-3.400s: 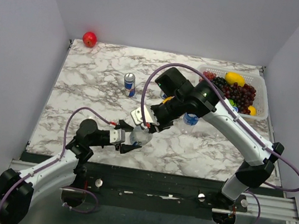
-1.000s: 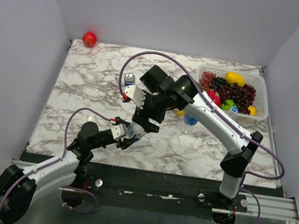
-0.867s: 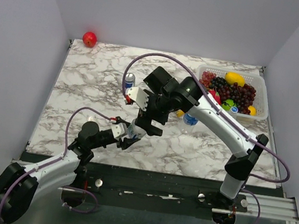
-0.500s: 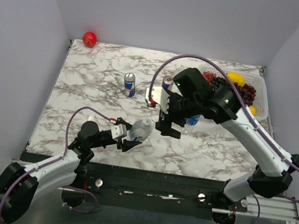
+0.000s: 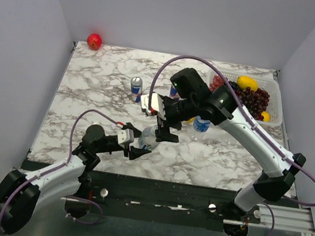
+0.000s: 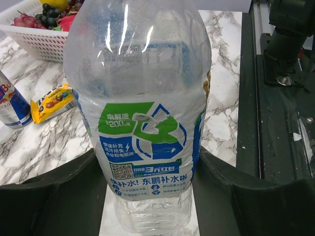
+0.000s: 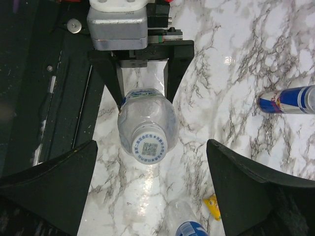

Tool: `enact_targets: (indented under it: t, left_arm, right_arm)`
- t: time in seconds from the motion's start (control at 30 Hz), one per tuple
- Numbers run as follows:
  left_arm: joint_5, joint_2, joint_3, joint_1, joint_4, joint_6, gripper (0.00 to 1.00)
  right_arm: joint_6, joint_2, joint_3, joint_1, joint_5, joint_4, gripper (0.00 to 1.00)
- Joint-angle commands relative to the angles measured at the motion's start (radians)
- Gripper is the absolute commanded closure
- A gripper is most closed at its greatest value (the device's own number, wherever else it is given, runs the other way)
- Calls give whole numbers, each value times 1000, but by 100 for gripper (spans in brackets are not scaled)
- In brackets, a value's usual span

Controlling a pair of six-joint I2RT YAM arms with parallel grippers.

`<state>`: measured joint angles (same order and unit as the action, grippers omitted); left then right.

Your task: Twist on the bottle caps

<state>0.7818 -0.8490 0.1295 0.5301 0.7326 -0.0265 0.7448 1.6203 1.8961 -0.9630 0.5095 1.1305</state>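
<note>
My left gripper (image 6: 147,164) is shut on a clear bottle (image 6: 142,98) with a blue-and-white label, low on its body. It holds the bottle upright near the table's front edge (image 5: 147,137). A whitish bottle cap (image 7: 149,146) with a printed code sits on the bottle's neck. My right gripper (image 7: 152,147) hangs directly above that cap, open wide, its fingers (image 7: 64,182) well clear on both sides. In the top view the right gripper (image 5: 164,130) sits just above the bottle. A second bottle (image 5: 201,124) with a blue label (image 7: 189,230) stands to the right.
A blue-and-silver can (image 5: 136,88) stands behind the held bottle. A yellow snack packet (image 7: 212,204) lies near the second bottle. A white basket (image 5: 276,88) of fruit sits at the back right. A red apple (image 5: 94,41) rests at the back left corner.
The right arm swung off to the right and came back left; its open gripper now hangs over the capped bottle. The left gripper and its bottle stayed put.
</note>
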Motion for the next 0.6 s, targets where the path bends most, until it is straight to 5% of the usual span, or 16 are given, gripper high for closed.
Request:
enact_targets:
  t: [0.0,0.57]
  left_arm:
    - [43,-7,32,-5,10,22,100]
    - [16,-27,27,-5,68,91,100]
  right_arm:
    - [83,3,41,-23,55,26,2]
    - [142,0,-14,-75,-54,68,2]
